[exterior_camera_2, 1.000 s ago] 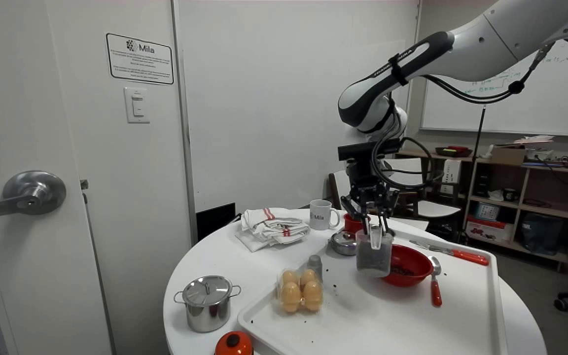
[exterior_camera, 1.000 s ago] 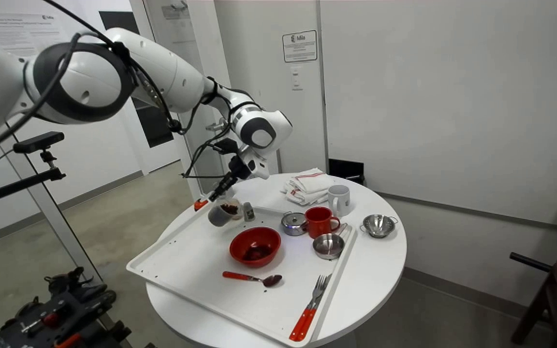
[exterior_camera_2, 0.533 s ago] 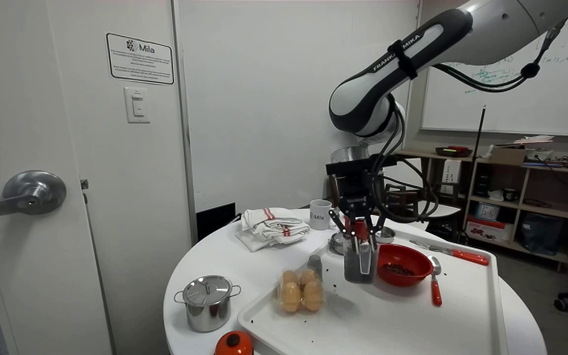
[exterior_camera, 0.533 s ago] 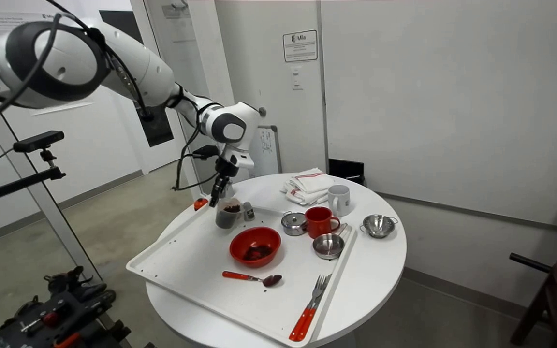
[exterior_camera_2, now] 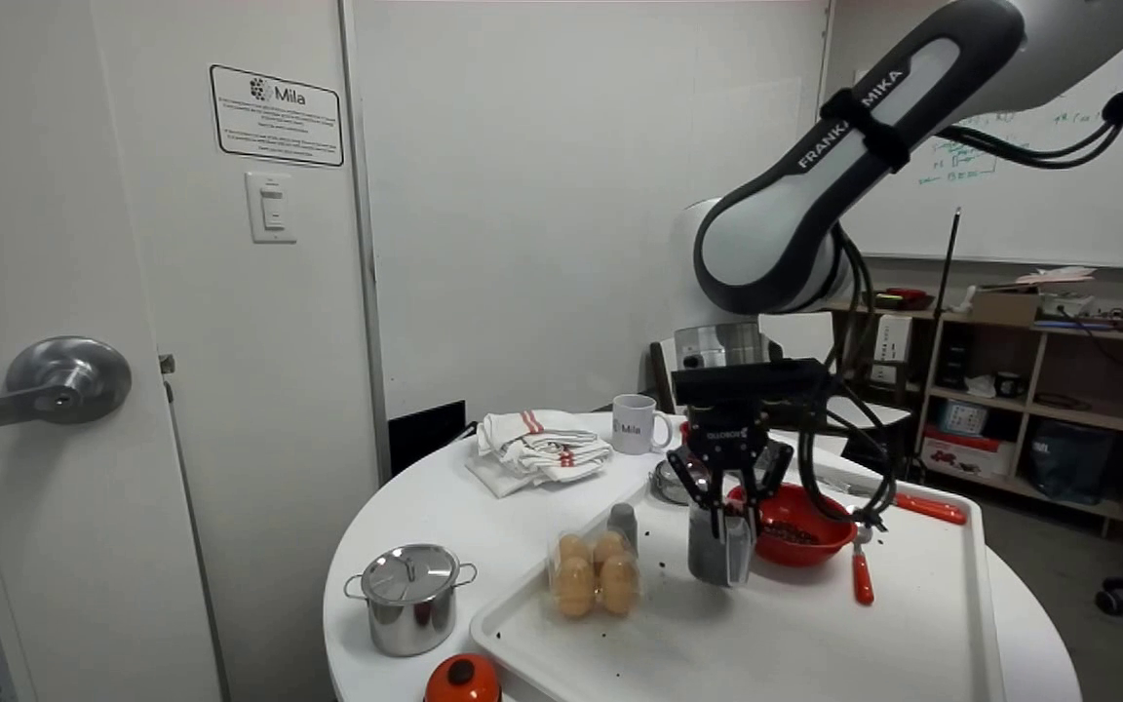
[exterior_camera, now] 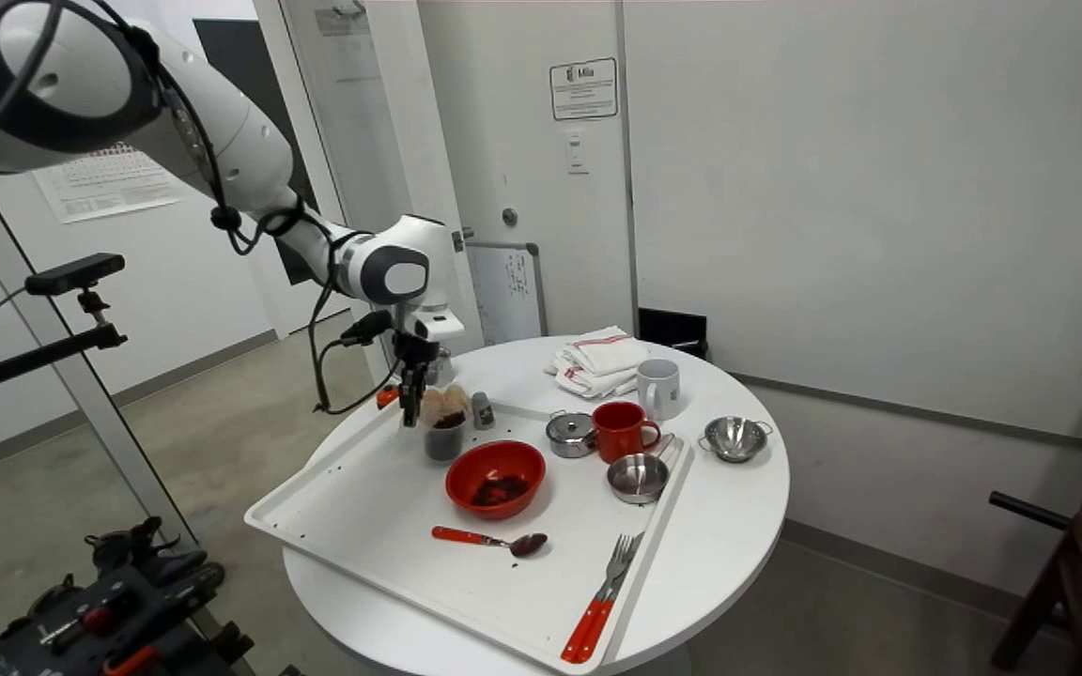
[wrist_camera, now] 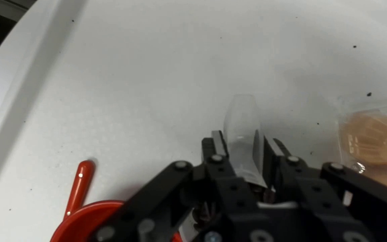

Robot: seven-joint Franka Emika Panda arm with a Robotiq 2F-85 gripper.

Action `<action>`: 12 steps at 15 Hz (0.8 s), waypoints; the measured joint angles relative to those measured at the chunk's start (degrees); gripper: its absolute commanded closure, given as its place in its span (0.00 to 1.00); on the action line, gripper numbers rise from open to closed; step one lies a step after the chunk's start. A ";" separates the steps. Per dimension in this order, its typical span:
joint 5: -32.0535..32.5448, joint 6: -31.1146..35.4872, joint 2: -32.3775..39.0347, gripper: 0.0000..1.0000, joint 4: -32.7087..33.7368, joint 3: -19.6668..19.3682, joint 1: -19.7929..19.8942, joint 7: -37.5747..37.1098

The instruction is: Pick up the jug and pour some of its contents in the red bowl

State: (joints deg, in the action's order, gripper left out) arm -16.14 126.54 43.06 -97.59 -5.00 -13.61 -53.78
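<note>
The jug (exterior_camera: 444, 443) is a small grey, partly clear cup with dark bits inside. It stands upright low at the tray in both exterior views (exterior_camera_2: 707, 554); whether it touches the tray I cannot tell. My gripper (exterior_camera: 409, 419) points down and is shut on the jug's clear handle (wrist_camera: 243, 134), one finger on each side, in the wrist view (wrist_camera: 244, 143). The red bowl (exterior_camera: 503, 454) is right beside the jug, with dark bits in it. Its rim also shows in the wrist view (wrist_camera: 79, 220). The jug's body is mostly hidden by the gripper there.
A white tray (exterior_camera: 353, 526) bears these things. An egg pack (exterior_camera_2: 576, 585) and a grey shaker (exterior_camera_2: 623, 526) stand near the jug. A red-handled spoon (exterior_camera: 466, 536), a lidded pot (exterior_camera: 571, 436), a red mug (exterior_camera: 618, 434) and a steel bowl (exterior_camera: 639, 481) surround the bowl.
The jug has gone from tilted to upright and has come down towards the tray. The arm has lowered and the gripper has swung to point downward. The bowl has not moved.
</note>
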 measured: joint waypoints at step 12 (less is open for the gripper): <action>6.86 9.53 -4.95 0.05 -16.19 0.83 -2.46 -1.64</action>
State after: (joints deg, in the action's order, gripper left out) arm -9.29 136.08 38.11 -113.78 -4.17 -16.07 -55.42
